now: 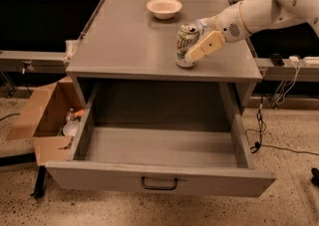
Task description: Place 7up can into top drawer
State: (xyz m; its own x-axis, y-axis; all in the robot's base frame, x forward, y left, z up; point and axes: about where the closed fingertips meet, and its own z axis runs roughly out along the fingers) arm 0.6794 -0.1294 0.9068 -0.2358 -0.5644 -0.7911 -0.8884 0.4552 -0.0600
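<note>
The drawer is standing pulled fully out of the grey cabinet, its flat front panel facing the camera and its dark wire handle sitting at the middle of that panel. The inside of the drawer is showing a bare grey floor.

Above the drawer, the cabinet top is carrying the can. The can is standing above the drawer's right half, near the top's front edge, and it is outside the drawer. It is looking upright or very slightly tilted, with its green logo facing the camera.

The gripper is sitting right at the can, above the drawer's right side. Its cream-coloured part is lying across the can's right front, touching it or just short of it. The gripper is standing open, but whether it is holding the can, I cannot tell. The white arm is reaching in from beyond the drawer's right end, sloping down toward the can.

Farther back than the drawer, near the cabinet top's rear edge, a pale bowl is resting well apart from the can. Just left of the drawer, a brown cardboard box is lying open on the speckled floor with small items inside. Right of the drawer, dark cables are hanging down to the floor.
</note>
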